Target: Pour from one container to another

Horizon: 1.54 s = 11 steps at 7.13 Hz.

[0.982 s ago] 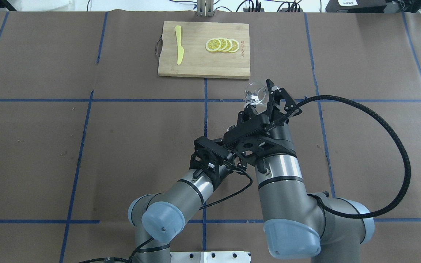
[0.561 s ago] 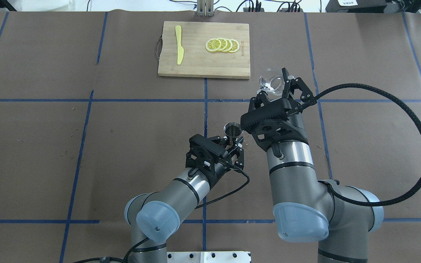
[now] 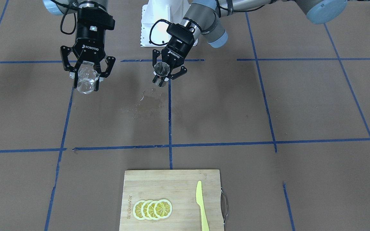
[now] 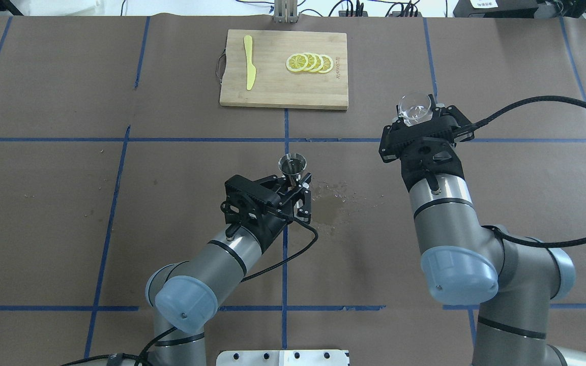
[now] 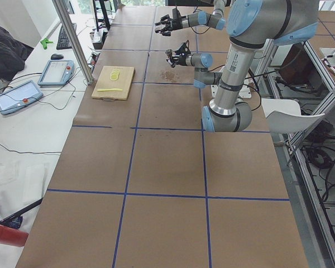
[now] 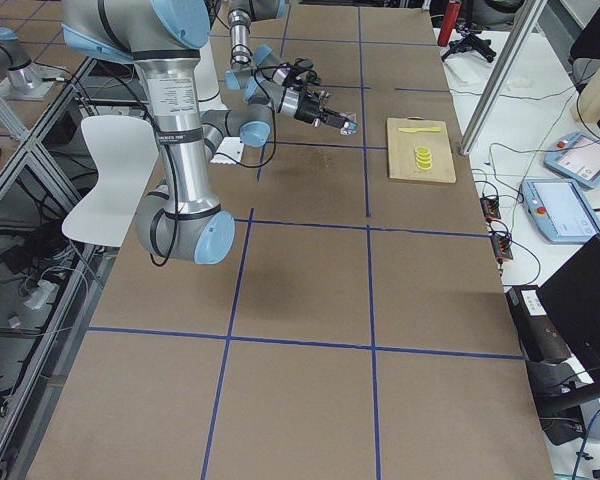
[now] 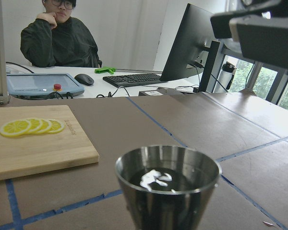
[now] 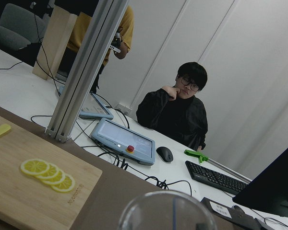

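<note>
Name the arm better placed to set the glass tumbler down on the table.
Right. The right tool grips the glass tumbler above the table; the left tool holds the steel jigger.

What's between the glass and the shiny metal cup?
Only air between glass and jigger, both held up. Below, nearer the jigger, a wet spill marks the paper, clearest in the overhead view.

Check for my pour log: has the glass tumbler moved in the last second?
Yes. The glass tumbler, in the right gripper, moved rightward.
</note>
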Motion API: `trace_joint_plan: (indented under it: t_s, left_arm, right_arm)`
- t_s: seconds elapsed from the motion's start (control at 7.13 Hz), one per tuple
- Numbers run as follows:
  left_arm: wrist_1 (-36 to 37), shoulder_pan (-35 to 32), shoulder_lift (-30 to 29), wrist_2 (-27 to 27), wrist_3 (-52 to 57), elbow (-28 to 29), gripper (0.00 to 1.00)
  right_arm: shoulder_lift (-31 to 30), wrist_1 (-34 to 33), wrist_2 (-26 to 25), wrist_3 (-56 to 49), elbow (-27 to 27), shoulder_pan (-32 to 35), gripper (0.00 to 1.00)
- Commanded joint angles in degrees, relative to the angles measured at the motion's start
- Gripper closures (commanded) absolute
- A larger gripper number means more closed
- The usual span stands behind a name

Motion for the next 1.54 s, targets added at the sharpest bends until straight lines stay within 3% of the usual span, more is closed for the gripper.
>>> trace_joint_plan:
  t_s: [0.0,0.28,0.56,0.84,0.98,1.4]
  left_arm:
    - [0.3,-0.7,3.4,8.4,-7.3,-1.5,1.0]
    - [0.6,-1.0,6.6,18.0,-11.7,-2.1,1.0]
    - [1.0,-1.4,9.5,21.9,-15.7,-2.1,1.0]
    - [2.1,-2.0,15.2,25.3,-15.7,-2.0,1.0]
    - [5.6,-3.2,17.0,25.5,-15.6,-2.1,1.0]
    - [28.6,-8.0,17.6,21.7,-15.6,-7.6,1.0]
  right_arm:
    - [-3.6,-0.1,5.4,5.6,0.3,2.1,1.0]
    - [-8.9,-0.1,7.4,7.5,1.8,3.7,1.0]
    - [-8.1,-0.1,9.4,18.4,2.9,4.3,1.0]
    - [-8.1,-0.1,10.0,19.6,2.8,4.3,1.0]
    - [-8.1,-0.1,10.1,22.2,2.7,4.2,1.0]
    - [-8.1,-0.1,10.1,23.5,2.7,4.1,1.0]
